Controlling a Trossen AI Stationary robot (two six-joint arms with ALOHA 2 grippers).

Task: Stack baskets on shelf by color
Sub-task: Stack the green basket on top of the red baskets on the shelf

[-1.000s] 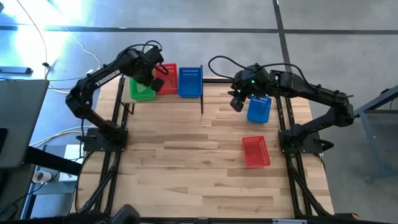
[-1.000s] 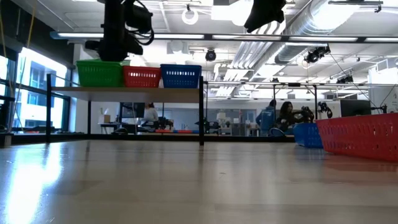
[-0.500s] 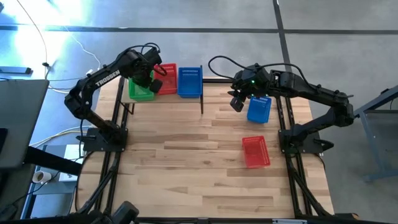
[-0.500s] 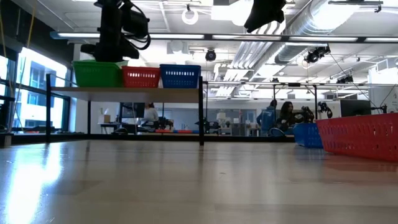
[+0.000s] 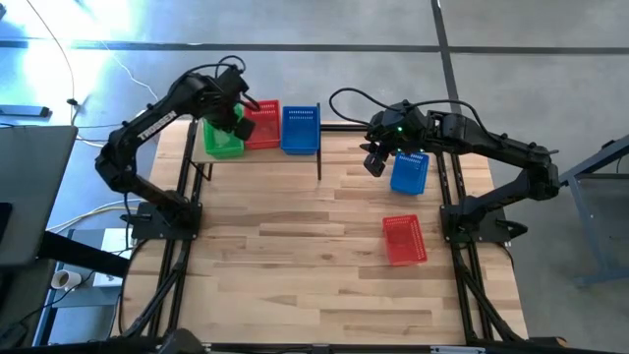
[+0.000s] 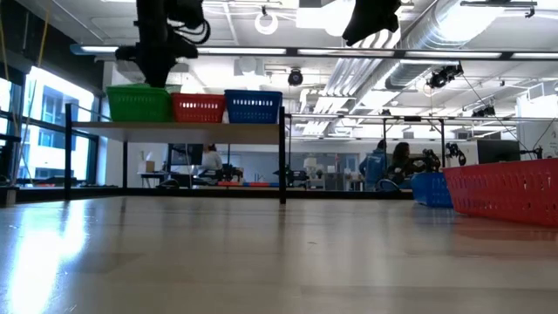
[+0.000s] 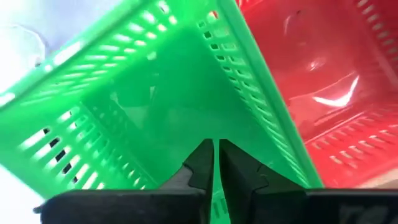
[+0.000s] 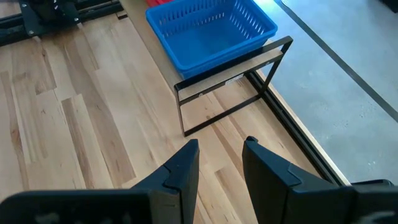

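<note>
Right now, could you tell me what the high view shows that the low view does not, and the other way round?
Only the high view shows both arms whole: the left gripper over the green basket, and the right gripper, fingers apart, beside the blue basket on the table. It also shows the open tops of the baskets.

Only the low view shows the room behind, with people at benches, and the open space under the shelf.

Both show green, red and blue baskets side by side on the shelf, plus a red basket on the table.
</note>
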